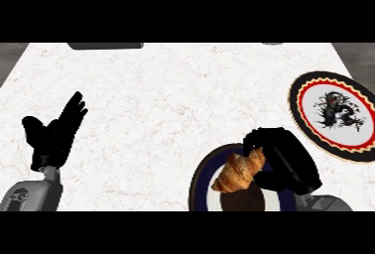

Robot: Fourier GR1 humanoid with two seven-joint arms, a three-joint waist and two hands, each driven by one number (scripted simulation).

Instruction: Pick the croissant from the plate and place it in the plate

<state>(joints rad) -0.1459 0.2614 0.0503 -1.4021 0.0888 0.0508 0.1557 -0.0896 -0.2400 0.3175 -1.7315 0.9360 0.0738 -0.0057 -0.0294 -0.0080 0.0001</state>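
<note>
I see my right hand (287, 159) curled over, its fingers and thumb bent round the near side of the croissant (238, 172). The croissant sits just to the left of that hand's palm, tilted, over the blue-rimmed plate (198, 181) that lies under and to the left of the hand. Whether it is clear of the plate or resting on it I cannot tell. The red-and-black-rimmed plate (304, 106) lies beyond the hand and to its right, close by. My left hand (53, 136) rests well apart to the left over the white bench (168, 89), fingers spread and pointing up.
</note>
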